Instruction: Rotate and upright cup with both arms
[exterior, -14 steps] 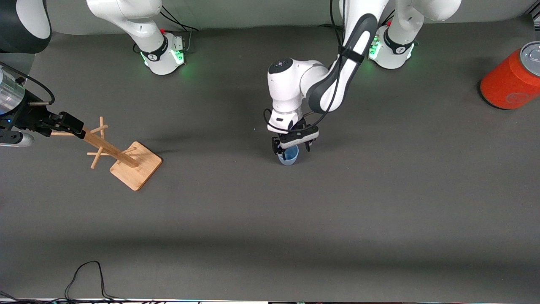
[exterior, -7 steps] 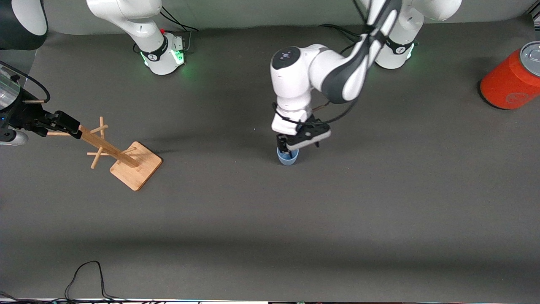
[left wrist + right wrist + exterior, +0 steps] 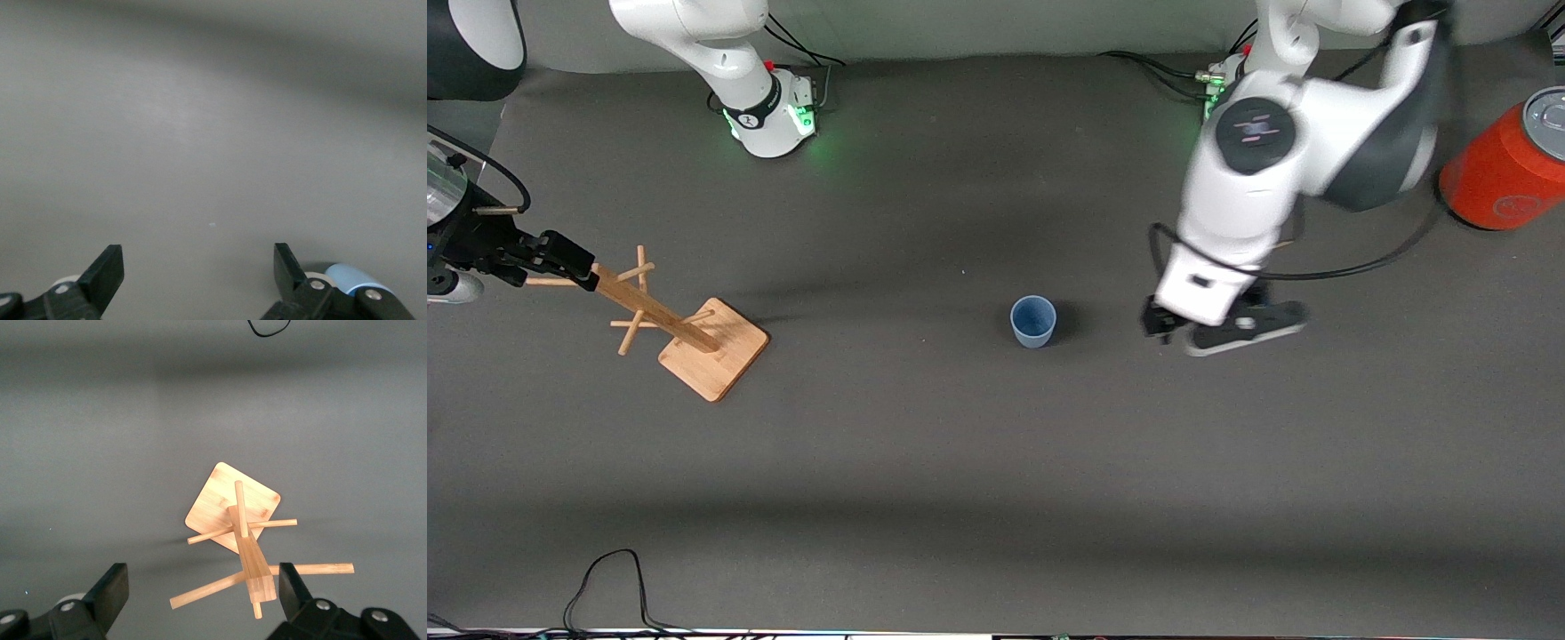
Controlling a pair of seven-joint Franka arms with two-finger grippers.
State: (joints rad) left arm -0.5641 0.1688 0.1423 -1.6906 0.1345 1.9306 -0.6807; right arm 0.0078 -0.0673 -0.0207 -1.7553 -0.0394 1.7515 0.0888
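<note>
The light-blue cup [image 3: 1033, 321] stands upright on the dark table mat, mouth up, with nothing touching it. My left gripper [image 3: 1209, 327] hangs open over the mat beside the cup, toward the left arm's end. In the left wrist view the left gripper [image 3: 199, 268] has only bare mat between its fingers, and a sliver of the cup [image 3: 348, 275] shows past one finger. My right gripper [image 3: 578, 265] is open above the wooden rack [image 3: 685, 331]. In the right wrist view the right gripper [image 3: 203, 590] hangs above the rack's post [image 3: 255, 577], not around it.
A large orange can [image 3: 1507, 164] with a silver top lies at the left arm's end of the table. The rack's square base [image 3: 713, 348] sits toward the right arm's end. A black cable [image 3: 605, 578] loops at the table's near edge.
The left gripper, which was down around the cup, has lifted off and swung toward the left arm's end, leaving the cup upright. The right arm has barely moved.
</note>
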